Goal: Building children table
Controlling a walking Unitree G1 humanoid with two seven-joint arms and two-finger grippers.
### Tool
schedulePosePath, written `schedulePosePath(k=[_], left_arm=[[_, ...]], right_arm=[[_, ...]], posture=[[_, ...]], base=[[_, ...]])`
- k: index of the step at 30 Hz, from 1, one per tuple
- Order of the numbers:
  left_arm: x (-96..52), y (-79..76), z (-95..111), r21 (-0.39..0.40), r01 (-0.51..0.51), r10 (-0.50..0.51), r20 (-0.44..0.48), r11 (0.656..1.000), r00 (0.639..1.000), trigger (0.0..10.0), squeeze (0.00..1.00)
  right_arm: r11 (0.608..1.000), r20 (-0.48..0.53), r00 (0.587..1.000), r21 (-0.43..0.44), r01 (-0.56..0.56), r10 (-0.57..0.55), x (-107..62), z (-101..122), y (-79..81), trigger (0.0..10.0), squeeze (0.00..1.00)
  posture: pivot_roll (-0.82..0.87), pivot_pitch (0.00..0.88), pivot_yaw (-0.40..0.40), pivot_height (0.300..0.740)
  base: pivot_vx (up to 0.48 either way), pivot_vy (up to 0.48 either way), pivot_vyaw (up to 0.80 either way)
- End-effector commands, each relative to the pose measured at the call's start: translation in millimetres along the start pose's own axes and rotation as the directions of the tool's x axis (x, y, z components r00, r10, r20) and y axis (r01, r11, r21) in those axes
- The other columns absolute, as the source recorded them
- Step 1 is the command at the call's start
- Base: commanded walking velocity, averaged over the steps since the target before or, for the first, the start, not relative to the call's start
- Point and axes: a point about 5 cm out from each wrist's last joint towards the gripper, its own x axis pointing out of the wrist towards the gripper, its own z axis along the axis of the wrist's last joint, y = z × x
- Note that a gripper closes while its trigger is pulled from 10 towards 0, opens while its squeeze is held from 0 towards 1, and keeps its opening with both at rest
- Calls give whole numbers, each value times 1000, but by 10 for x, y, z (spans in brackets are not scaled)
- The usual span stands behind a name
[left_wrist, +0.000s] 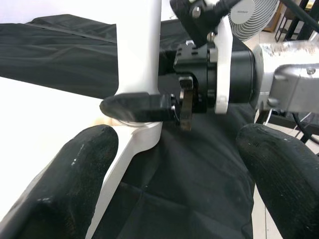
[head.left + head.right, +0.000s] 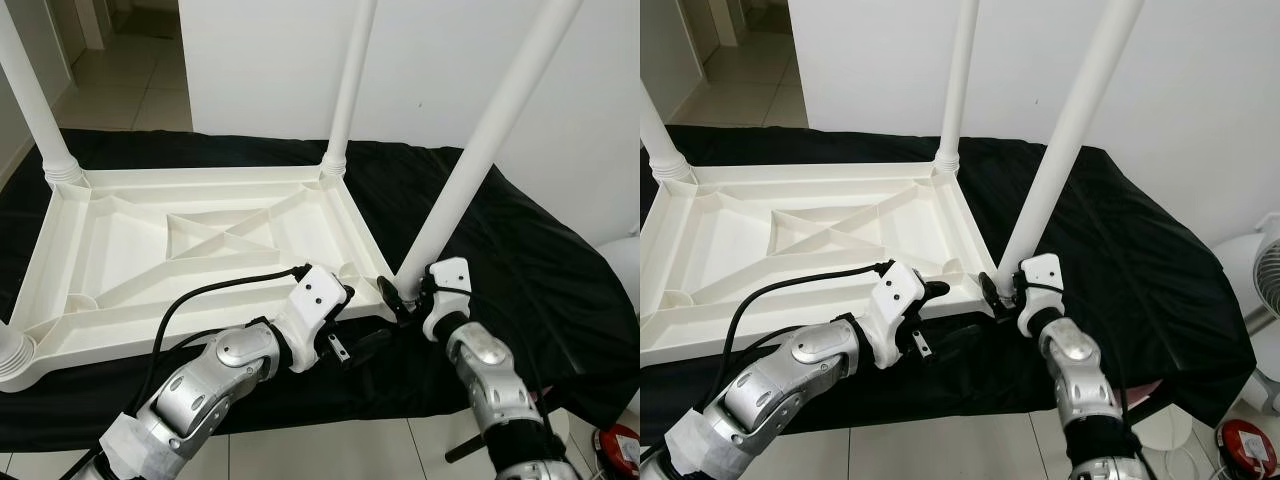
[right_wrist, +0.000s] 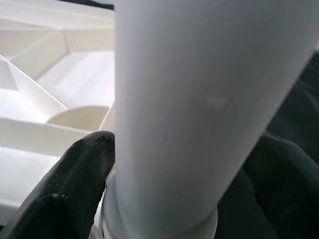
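A white plastic table [image 2: 200, 235] lies upside down on a black cloth [image 2: 520, 270]. White legs stand up from its corners, and the near-right leg [image 2: 480, 150] leans to the right. My right gripper [image 2: 400, 297] is open around the base of that leg, where it meets the corner socket. In the right wrist view, the black fingers [image 3: 70, 184] stand open on both sides of the leg [image 3: 199, 99]. My left gripper [image 2: 345, 310] hovers just left of that corner, open and holding nothing. The left wrist view shows its fingers [image 1: 75, 174] spread wide before the leg base [image 1: 139, 50].
Other legs rise at the far left [image 2: 30, 90] and far right [image 2: 345, 90]; a short ribbed stub [image 2: 12, 355] sits at the near left corner. A white fan [image 2: 1265, 250] and a red object [image 2: 620, 450] stand on the floor to the right. A white wall is behind.
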Motion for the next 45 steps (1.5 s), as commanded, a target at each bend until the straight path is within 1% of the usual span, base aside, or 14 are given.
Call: schedulePosePath(k=[1,9,10,11,13,14,15,16,27,29,30,37,40,45], left_arm=[[9,-36,21,15,101,-101,-2,995,995,10000,0],[4,-14,35,23,97,-97,-3,995,995,10000,0],[1,-11,37,24,95,-95,-3,995,995,10000,0],[-4,-8,39,25,92,-92,-3,995,996,10000,0],[-4,-8,39,25,92,-92,-3,995,996,10000,0],[-7,-6,40,25,90,-90,-4,996,996,10000,0],[-7,-6,40,25,90,-90,-4,996,996,10000,0],[-11,-5,41,26,87,-87,-4,996,996,10000,0],[-15,-7,41,23,87,-87,-3,996,996,10000,0],[-12,-8,43,24,89,-89,-3,996,996,10000,0],[-9,-9,43,23,92,-92,-3,996,996,10000,0],[-6,-13,42,22,96,-96,-4,995,995,10000,0],[2,-25,34,21,100,-99,-5,995,995,10000,0],[10,-36,31,20,102,-102,-4,995,995,10000,0]], right_arm=[[1000,3,1000,0,-13,13,-7,-7,-37,10000,0],[977,-29,977,-27,-212,211,204,11,44,10000,0],[973,-36,973,-27,-231,230,232,-2,57,8157,0],[967,-46,966,-27,-254,253,252,-21,77,2392,0],[967,-46,966,-27,-254,253,252,-21,77,2392,0],[961,-53,961,-27,-274,272,264,-38,88,1059,0],[961,-53,961,-27,-274,272,264,-38,88,1059,0],[956,-62,954,-23,-294,292,265,-59,98,0,0],[943,-83,939,8,-334,333,204,-156,85,0,0],[945,-85,941,12,-328,328,194,-168,76,706,0],[949,-81,945,23,-316,316,193,-173,69,10000,0],[965,-77,962,47,-258,261,201,-166,62,10000,0],[989,-101,985,60,-135,140,215,-198,85,10000,0],[994,-111,990,79,-76,84,200,-250,155,10000,0]], posture=[[-19,0,-106,740],[-4,0,-106,740],[0,0,-107,740],[6,0,-109,740],[6,0,-109,740],[6,0,-109,740],[6,0,-109,740],[6,0,-109,740],[3,0,-106,740],[1,0,-104,740],[-2,0,-103,740],[-2,0,-103,740],[-9,0,-108,740],[-10,0,-110,740]], base=[[0,0,0],[0,0,0],[0,0,0],[0,0,0],[0,0,0],[0,0,0],[0,0,0],[0,0,0],[0,0,0],[0,0,0],[0,0,0],[0,0,0],[0,0,0],[0,0,0]])
